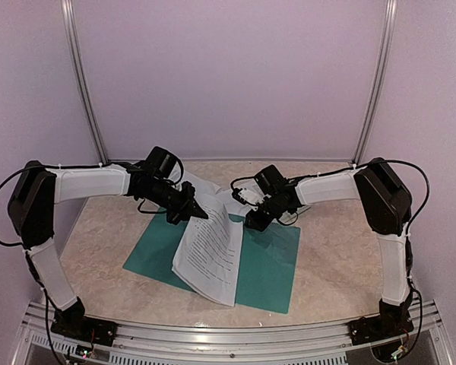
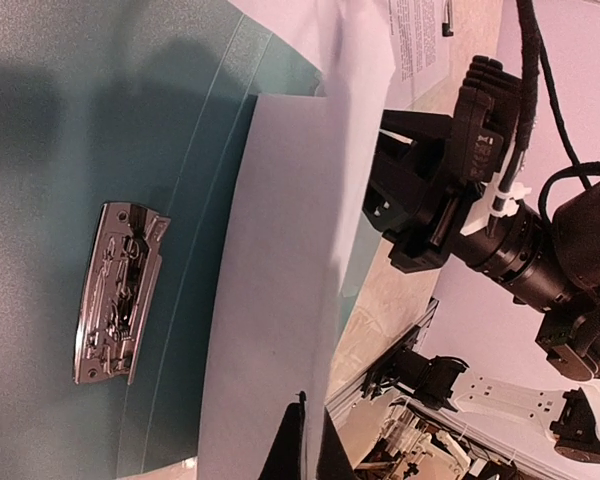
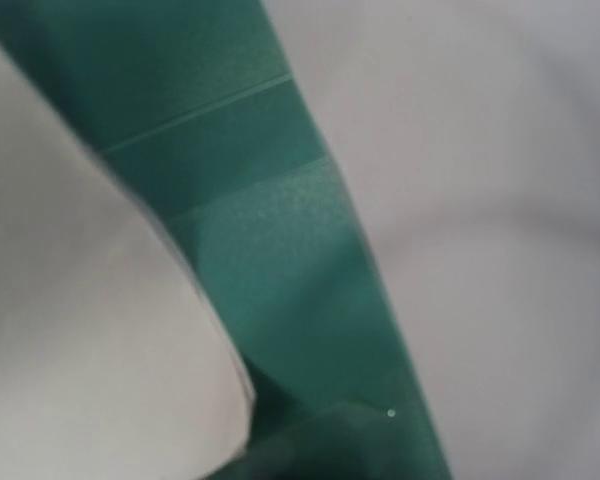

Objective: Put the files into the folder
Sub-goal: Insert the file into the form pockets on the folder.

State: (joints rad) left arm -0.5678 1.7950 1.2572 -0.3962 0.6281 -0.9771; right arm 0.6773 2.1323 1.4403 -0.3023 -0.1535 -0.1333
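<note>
The dark teal folder (image 1: 270, 266) lies open on the table, its silver clip (image 2: 118, 295) showing on the inner leaf (image 2: 80, 120). My left gripper (image 1: 200, 212) is shut on the top edge of the files (image 1: 209, 255), white printed sheets that hang slanted down onto the folder's middle. From the left wrist, their blank back (image 2: 280, 300) fills the view above my pinched fingertips (image 2: 290, 455). My right gripper (image 1: 254, 221) sits low at the folder's far edge. Its own view is a blur of teal folder (image 3: 280, 250) and white paper (image 3: 80, 350), with its fingers not discernible.
More printed sheets (image 1: 226, 199) lie on the marbled tabletop (image 1: 99, 236) behind the folder, between the two grippers. White walls close in the back and sides. An aluminium rail (image 1: 228, 338) runs along the near edge.
</note>
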